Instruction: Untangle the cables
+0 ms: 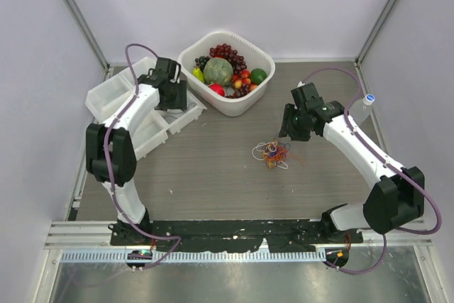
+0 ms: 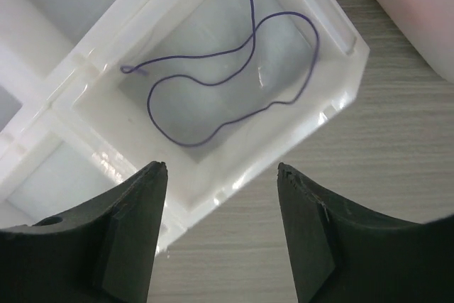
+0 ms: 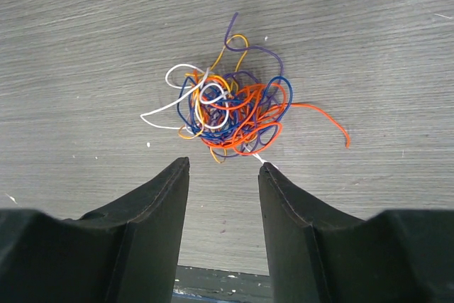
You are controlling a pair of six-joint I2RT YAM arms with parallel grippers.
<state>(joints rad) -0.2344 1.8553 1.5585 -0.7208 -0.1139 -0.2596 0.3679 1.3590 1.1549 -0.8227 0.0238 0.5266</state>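
Observation:
A tangle of thin cables [image 1: 273,153], orange, blue, white, yellow and purple, lies on the wooden table right of centre. In the right wrist view the same tangle [image 3: 227,108] sits just beyond my right gripper [image 3: 225,163], which stands open above the table with nothing between its fingers. One orange cable end [image 3: 326,115] trails off to the right. A single purple cable [image 2: 234,83] lies loose inside a compartment of the white tray [image 2: 333,79]. My left gripper [image 2: 222,168] hangs open over that compartment's near corner, holding nothing.
The white tray [image 1: 113,97] of several compartments sits at the back left. A white basket [image 1: 225,40] of fruit stands at the back centre, and its wall [image 2: 418,12] is close to the tray. A small bottle [image 1: 367,101] stands at the right edge.

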